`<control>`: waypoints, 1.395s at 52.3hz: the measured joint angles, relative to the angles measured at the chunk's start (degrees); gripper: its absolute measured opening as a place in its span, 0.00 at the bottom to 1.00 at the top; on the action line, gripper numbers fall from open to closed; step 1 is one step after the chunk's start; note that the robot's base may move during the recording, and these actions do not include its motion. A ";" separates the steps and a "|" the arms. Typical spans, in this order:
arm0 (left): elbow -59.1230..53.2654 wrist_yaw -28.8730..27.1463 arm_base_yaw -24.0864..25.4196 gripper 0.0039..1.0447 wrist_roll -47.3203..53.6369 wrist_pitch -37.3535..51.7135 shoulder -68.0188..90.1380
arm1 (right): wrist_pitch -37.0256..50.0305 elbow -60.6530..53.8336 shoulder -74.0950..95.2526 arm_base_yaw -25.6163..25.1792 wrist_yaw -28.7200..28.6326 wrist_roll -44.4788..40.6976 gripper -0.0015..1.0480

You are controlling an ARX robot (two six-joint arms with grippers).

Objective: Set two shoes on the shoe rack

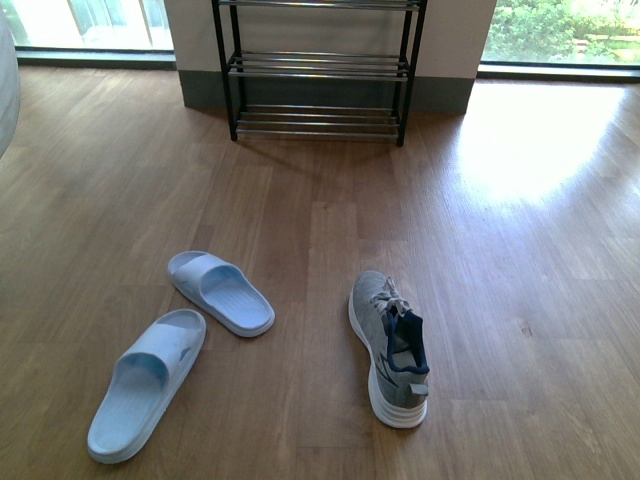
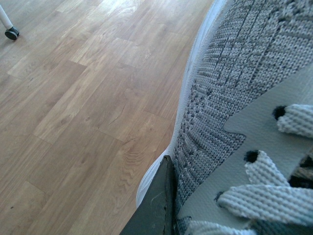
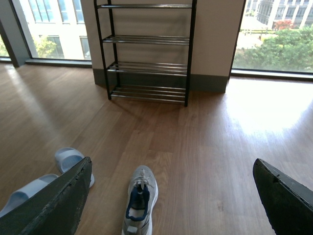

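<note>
The right hand (image 3: pixel 171 162) has broad, dark, scuffed fingers (image 3: pixel 58 205).

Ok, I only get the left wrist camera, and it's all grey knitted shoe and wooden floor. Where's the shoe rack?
Observer: The shoe rack stands against the far wall, straight ahead in the front view.
Operator: Is there another shoe like mine somewhere?
Observer: Yes, a grey sneaker lies on the floor in front of the rack, with its toe pointing toward it.
</note>
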 joint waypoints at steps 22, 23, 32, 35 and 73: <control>0.00 0.02 0.00 0.02 0.00 0.02 0.02 | -0.02 0.00 0.02 0.00 0.02 -0.02 0.91; 0.00 0.04 0.00 0.02 0.00 0.02 0.02 | -0.02 0.00 0.02 0.00 0.02 -0.02 0.91; -0.02 0.02 0.00 0.02 0.02 0.02 0.00 | -1.31 0.87 4.35 -1.84 -9.09 1.14 0.91; -0.02 0.00 0.00 0.02 0.02 0.04 0.00 | 1.77 1.16 10.29 -1.66 -11.65 0.72 0.91; -0.02 0.02 -0.04 0.02 0.11 0.02 0.00 | 52.22 28.24 114.84 5.05 -5.18 -19.10 0.91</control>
